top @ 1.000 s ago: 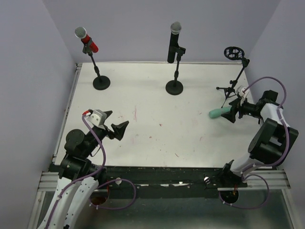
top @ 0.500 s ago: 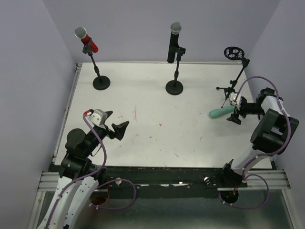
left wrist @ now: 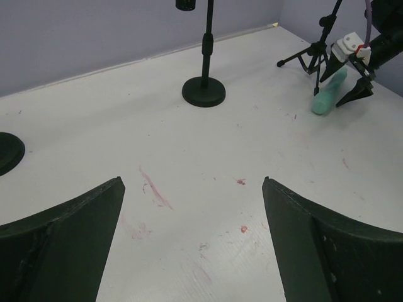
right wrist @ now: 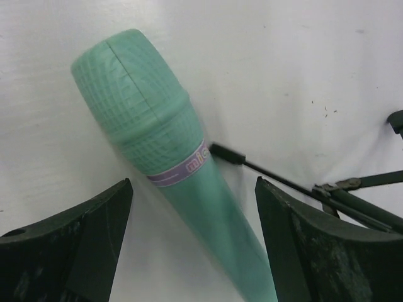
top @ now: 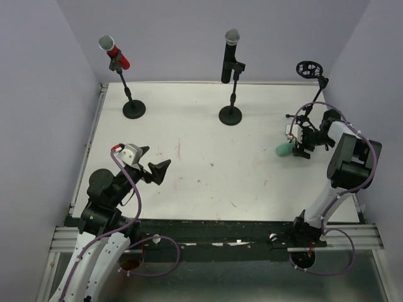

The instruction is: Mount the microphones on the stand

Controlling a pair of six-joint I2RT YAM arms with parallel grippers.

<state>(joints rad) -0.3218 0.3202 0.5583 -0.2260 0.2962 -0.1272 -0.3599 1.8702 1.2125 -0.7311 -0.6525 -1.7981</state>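
Logged the right end effector [top: 301, 143] swung in over the last second from the far right of the tripod stand [top: 307, 114], now low at its foot and astride the mint-green microphone [right wrist: 170, 157]. Fingers spread wide, one on either side of the handle, with a gap on both flanks in the wrist view; no grip made yet.

Found the microphone flat on the worktop [top: 208, 126], with the tip of one tripod leg right beside its handle and its head pointing away from the stand toward the worktop's middle. Seems unshifted from a second ago, though mostly hidden under the wrist from above, so hard to be sure.

Noted the red microphone [top: 114, 53] and the black microphone [top: 229, 55] already upright in clips on round-based stands, well to the left of the tripod stand along the back edge. Leaves only the mint-green one, with the empty ring clip [top: 307, 69] atop the tripod stand as its likely seat.

Left end effector [top: 154, 165] parked wide and empty, well apart from the tripod stand, unchanged.

Reading for the task: approach finished, closing on the handle probably next. Worth watching that nearby leg: risk of snagging it on closing or lifting, and of tipping the stand
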